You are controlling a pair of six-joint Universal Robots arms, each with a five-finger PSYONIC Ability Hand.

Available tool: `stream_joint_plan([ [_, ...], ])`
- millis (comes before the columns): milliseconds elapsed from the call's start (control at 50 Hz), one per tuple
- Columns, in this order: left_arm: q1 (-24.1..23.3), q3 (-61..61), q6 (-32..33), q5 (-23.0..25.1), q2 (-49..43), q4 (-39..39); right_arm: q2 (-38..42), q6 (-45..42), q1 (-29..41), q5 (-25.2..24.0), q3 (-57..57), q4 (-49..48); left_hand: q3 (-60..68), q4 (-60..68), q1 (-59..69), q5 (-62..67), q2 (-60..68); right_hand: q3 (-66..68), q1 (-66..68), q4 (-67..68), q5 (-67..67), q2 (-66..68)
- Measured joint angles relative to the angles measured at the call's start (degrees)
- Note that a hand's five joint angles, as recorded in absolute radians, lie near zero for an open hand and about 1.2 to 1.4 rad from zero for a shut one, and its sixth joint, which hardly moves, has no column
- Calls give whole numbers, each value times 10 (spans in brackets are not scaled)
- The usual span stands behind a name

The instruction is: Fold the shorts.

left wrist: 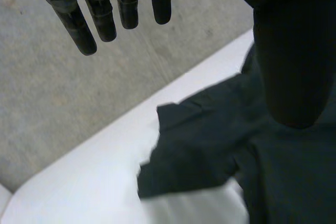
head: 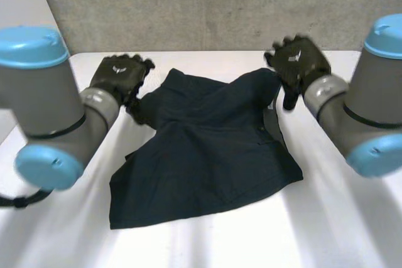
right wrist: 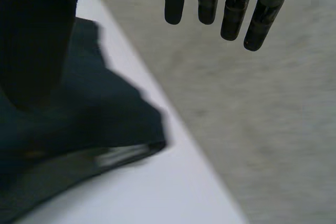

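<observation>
Dark navy shorts [head: 207, 155] lie rumpled in the middle of the white table [head: 352, 218], spread wider toward me. My left hand [head: 119, 76] hovers by the far left corner of the shorts. In its wrist view the fingers [left wrist: 105, 14] are straight and apart from the thumb [left wrist: 291, 51], with nothing between them, and the cloth [left wrist: 210, 150] lies below. My right hand [head: 298, 61] hangs by the far right corner. Its fingers [right wrist: 226, 3] are straight too, the thumb [right wrist: 37, 35] is held apart, and the shorts' corner [right wrist: 79, 124] lies under it on the table.
A grey concrete wall [head: 207, 4] rises just behind the table's far edge. The same wall [left wrist: 52, 93] lies past that edge in the wrist views. Bare white tabletop [head: 63, 230] runs around the shorts on both sides and in front.
</observation>
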Motion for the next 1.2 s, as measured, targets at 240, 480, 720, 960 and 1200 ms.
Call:
stream_joint_plan([
  [240, 4, -296, -1, 5, 146, 1, -93, 31, -51, -142, 239, 46, 118, 124, 122, 120, 124, 161, 120, 125, 117, 150],
  [480, 7, -401, 1, 5, 142, 61, -67, 15, -102, -179, 359, -118, 136, 144, 143, 139, 142, 179, 139, 167, 153, 177],
  [720, 12, -393, 8, 4, 110, 89, -6, -24, -103, -169, 344, -158, 135, 144, 143, 139, 142, 246, 196, 232, 217, 247],
  [960, 4, -402, 33, 1, 106, 94, 20, -21, -102, -167, 307, -155, 134, 141, 141, 136, 141, 555, 404, 546, 506, 549],
  [1200, -4, -422, 33, 1, 122, 93, 8, 12, -98, -153, 300, -146, 134, 141, 141, 135, 141, 555, 416, 546, 517, 549],
])
